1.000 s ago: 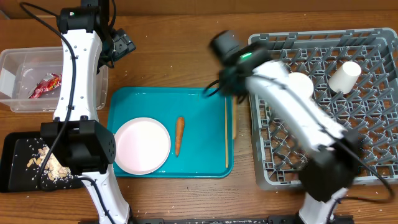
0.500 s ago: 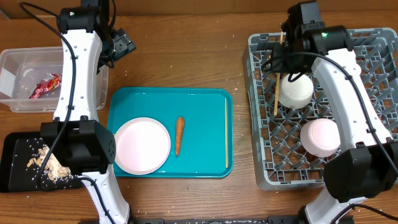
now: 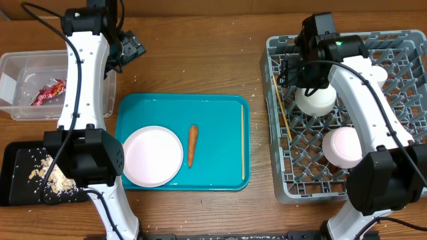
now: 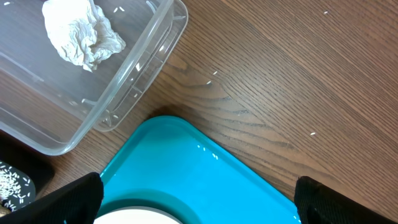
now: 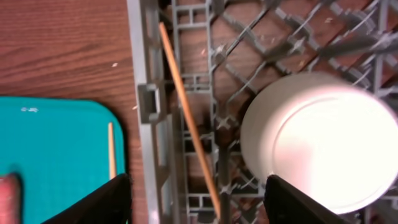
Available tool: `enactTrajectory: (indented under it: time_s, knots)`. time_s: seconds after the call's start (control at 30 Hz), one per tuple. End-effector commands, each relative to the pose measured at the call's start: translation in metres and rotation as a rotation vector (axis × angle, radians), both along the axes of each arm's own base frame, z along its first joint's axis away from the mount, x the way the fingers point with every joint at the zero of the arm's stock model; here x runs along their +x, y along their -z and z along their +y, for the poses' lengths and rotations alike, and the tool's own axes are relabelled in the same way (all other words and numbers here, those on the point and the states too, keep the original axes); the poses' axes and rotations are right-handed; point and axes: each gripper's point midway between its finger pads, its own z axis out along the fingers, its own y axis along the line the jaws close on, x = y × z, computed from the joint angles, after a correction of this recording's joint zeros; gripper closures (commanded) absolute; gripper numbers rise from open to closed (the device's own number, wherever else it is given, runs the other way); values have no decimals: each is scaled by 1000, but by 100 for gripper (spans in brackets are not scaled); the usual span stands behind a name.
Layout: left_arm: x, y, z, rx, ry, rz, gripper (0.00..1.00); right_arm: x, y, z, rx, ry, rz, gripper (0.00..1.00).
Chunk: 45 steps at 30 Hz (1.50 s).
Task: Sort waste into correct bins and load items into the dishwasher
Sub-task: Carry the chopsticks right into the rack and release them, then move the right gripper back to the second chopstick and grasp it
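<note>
– Since half a second ago, our chopstick [image 3: 283, 107] is out of the right gripper [image 5: 199, 208] and lies in the rack [image 3: 407, 113]; those jaws gape, empty.
– Our left gripper [image 4: 199, 205] is wide and empty too. We see the plate [image 3: 153, 156], carrot [image 3: 192, 145] and second chopstick [image 3: 242, 143] waiting on the tray [image 3: 220, 113].

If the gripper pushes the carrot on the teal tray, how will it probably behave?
The carrot looks straight, so probably stiff. Its round, tapered body may roll in a curve on the glossy tray. It is thin, so likely light.
</note>
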Motion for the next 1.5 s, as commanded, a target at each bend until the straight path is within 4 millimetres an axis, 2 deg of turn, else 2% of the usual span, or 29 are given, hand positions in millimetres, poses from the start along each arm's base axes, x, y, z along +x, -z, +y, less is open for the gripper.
enactTrajectory:
  time_s: [0.0, 0.17, 0.3, 0.43, 0.6, 0.73, 1.03, 1.2, 1.47]
  knots:
    - [-3, -16, -3, -3, -3, -37, 0, -6, -7, 22, 124, -22, 25, 28]
    - [-3, -16, -3, -3, -3, -37, 0, -18, -31, 62, 349, -103, 37, 28]
    - [-3, -16, -3, -3, -3, -37, 0, -28, -33, 89, 390, -155, 59, 32]
    - [-3, -16, -3, -3, -3, -37, 0, -38, -22, 112, 272, -127, 69, 30]
    - [-3, -16, -3, -3, -3, -37, 0, -46, -2, 134, 80, -29, 41, 9]
    - [-3, -16, -3, -3, -3, -37, 0, -56, 21, 154, 20, -77, 73, 2]
    - [-3, -16, -3, -3, -3, -37, 0, -65, 89, 163, -37, -42, 237, 2]
    - [-3, -16, -3, -3, -3, -37, 0, -68, 105, 163, -50, -42, 276, 2]
    - [-3, -16, -3, -3, -3, -37, 0, -68, 119, 168, -37, -45, 302, 2]
